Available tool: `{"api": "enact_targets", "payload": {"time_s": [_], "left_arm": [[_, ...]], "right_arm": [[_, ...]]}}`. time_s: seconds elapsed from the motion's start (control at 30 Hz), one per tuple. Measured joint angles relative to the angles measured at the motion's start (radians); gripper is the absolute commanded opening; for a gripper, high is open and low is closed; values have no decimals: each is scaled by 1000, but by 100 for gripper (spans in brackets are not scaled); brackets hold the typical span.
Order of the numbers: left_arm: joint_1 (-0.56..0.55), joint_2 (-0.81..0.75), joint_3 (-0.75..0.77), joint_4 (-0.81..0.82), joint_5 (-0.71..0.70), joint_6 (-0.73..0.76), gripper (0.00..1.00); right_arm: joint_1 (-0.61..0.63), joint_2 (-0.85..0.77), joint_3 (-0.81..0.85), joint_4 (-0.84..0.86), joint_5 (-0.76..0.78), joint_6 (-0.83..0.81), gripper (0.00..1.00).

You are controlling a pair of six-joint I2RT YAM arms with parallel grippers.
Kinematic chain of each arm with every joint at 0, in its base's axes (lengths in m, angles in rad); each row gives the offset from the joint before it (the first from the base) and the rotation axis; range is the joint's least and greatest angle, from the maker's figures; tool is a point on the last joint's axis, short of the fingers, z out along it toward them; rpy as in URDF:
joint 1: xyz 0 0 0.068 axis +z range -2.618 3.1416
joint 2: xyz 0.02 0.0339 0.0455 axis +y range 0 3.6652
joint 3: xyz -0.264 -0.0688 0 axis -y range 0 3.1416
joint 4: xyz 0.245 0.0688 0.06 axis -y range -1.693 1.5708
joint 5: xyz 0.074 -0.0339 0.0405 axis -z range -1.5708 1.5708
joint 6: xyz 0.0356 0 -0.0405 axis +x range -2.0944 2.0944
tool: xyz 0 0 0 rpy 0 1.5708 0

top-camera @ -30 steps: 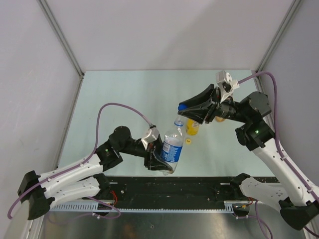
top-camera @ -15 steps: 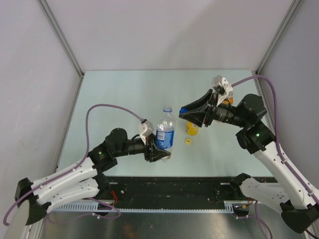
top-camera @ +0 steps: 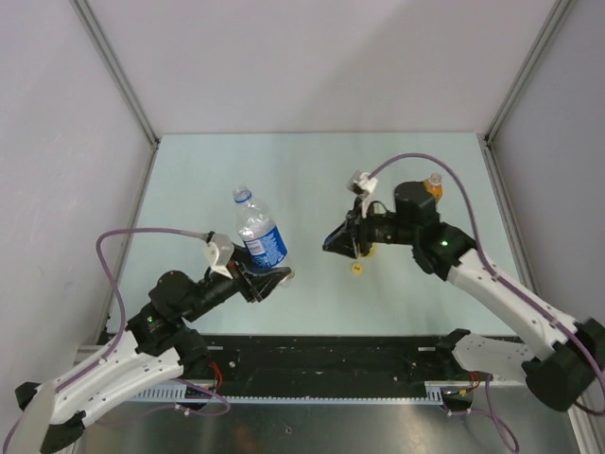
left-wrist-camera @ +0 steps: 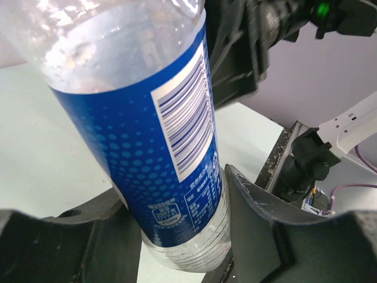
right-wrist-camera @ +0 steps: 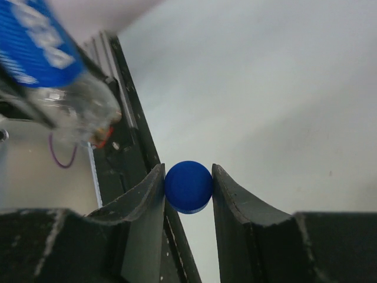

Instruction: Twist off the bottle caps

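My left gripper (top-camera: 269, 281) (left-wrist-camera: 182, 233) is shut on the lower body of the clear bottle with the blue label (top-camera: 260, 241) (left-wrist-camera: 147, 112). It holds the bottle off the table, tilted, with its open neck (top-camera: 243, 195) pointing up and away. To the right, my right gripper (top-camera: 331, 244) (right-wrist-camera: 188, 180) is shut on the blue cap (right-wrist-camera: 188, 186), apart from the bottle (right-wrist-camera: 53, 59). A yellow cap (top-camera: 356, 268) lies on the table. The yellow bottle (top-camera: 367, 252) is mostly hidden behind the right gripper. The orange bottle (top-camera: 433, 185) stands upright at the back right, with its pale cap on.
A black rail (top-camera: 331, 352) runs along the table's near edge by the arm bases. Grey walls with metal posts (top-camera: 118, 80) close in the pale green table (top-camera: 284, 170) on three sides. Purple cables loop above both arms.
My left arm has pulled back to the left, carrying the clear bottle with it. My right gripper has swung left and lower with the blue cap still in it.
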Motion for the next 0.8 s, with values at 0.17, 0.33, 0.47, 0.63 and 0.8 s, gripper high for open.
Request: {"api": "enact_targets", "payload": {"time_s": [0.17,0.33,0.47,0.63,0.8], "left_arm": [[0,14,0,-27,-19,-2,15],[0,79,0,-67,-17,-9,14],[0,118,1,-98,-17,-10,14],[0,127,1,-117,-17,-10,16],[0,120,2,-129,-18,-10,17]], "right_arm": [[64,187,-15,-47,103,-12,19],[103,373,-27,-63,204,-14,29],[112,484,-33,-62,277,-10,46],[112,520,-35,-61,329,9,67],[113,481,-35,-56,345,14,83]]}}
